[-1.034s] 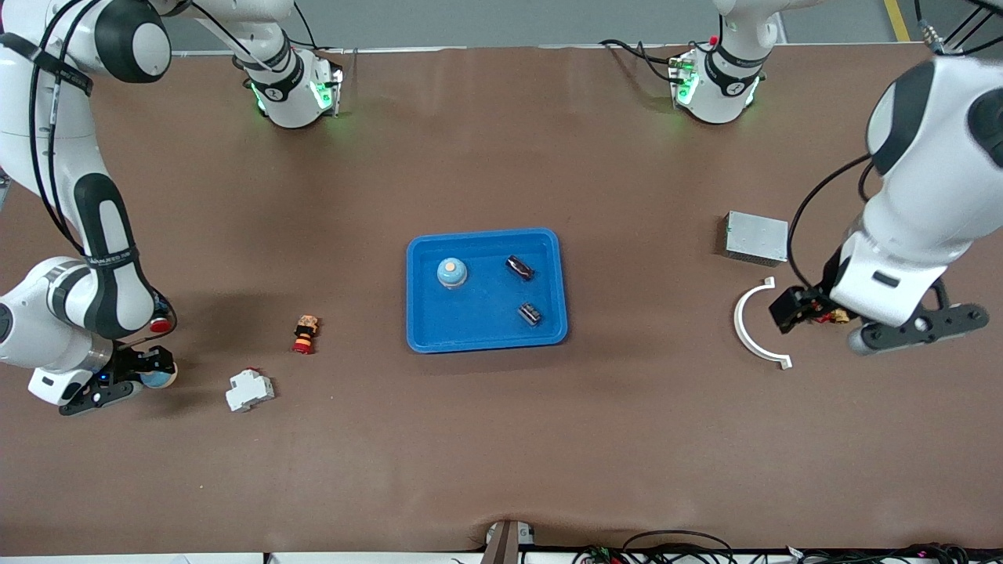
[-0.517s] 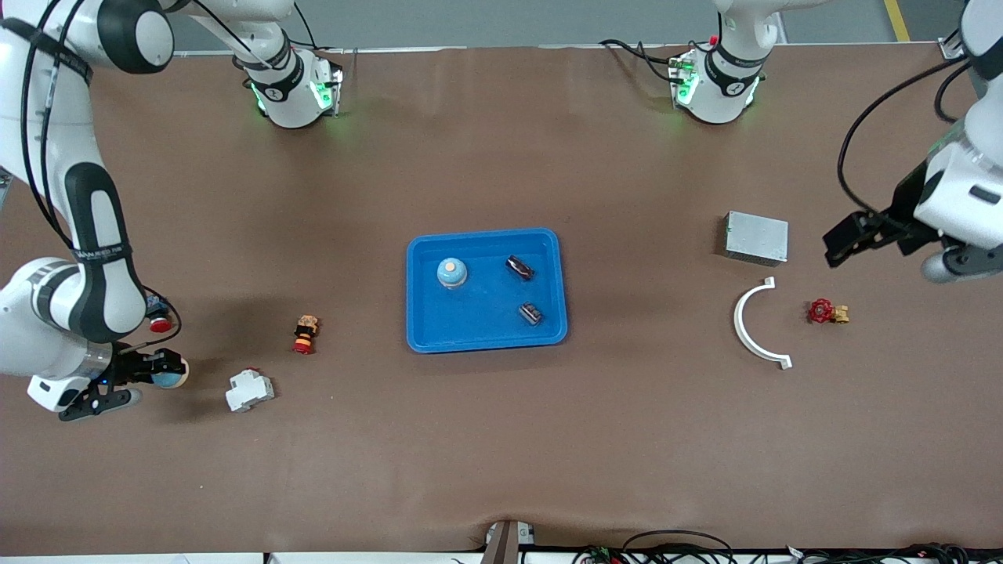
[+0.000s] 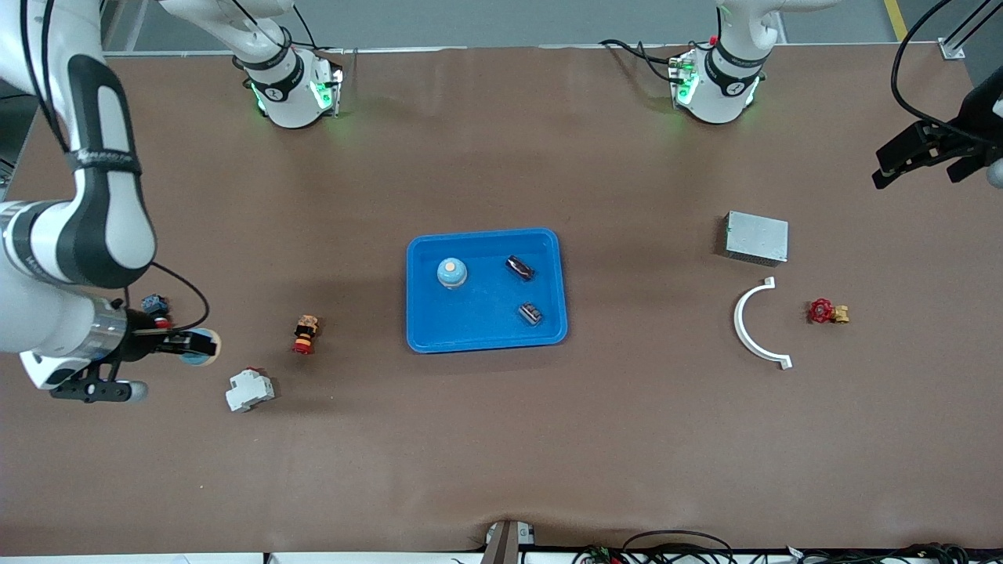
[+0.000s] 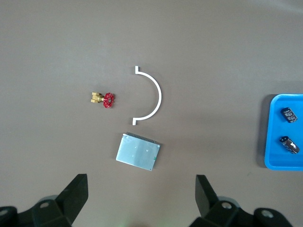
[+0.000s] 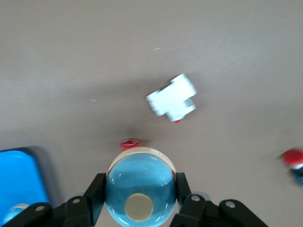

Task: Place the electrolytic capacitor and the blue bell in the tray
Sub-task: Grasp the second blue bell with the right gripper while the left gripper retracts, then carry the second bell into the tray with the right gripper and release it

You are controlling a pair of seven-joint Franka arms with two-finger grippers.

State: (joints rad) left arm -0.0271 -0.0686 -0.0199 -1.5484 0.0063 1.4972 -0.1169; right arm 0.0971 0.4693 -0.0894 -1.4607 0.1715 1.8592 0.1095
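Nearest to us lies the small white plastic block with a red dot (image 3: pixel 250 389). Just above it hangs the right gripper (image 3: pixel 188 345), shut tight on the round light-blue bell with a tan button on top (image 3: pixel 199 345). It is over bare table at the right arm's end, well apart from the shallow bright-blue plastic tray (image 3: pixel 478 325).

What could go wrong? The bell is round and smooth, so we think it could slip out of the two fingers (image 5: pixel 97 189) on the long ride to the tray. It might also bump the little red and yellow push button (image 3: pixel 305 334) if carried too low. The tray is not empty (a second blue bell (image 3: pixel 452 272) and two small dark capacitors (image 3: pixel 519 267) are already inside). A drop on top of those could make the bell roll or knock them about, and the rim could catch it.

Farther off, the left gripper (image 4: pixel 140 198) waits with its fingers wide apart and nothing in them. It is high over the left arm's end of the table, above the grey metal box (image 3: pixel 756 237), the white curved half ring (image 3: pixel 758 325) and the red valve with a brass end (image 3: pixel 827 312).

Some things are hard to see. A small red and blue thing (image 3: pixel 155 305) sits partly under the right arm, and we cannot tell what it is. Both wrist views cut the tray off at the edge. The capacitors are too small to read.
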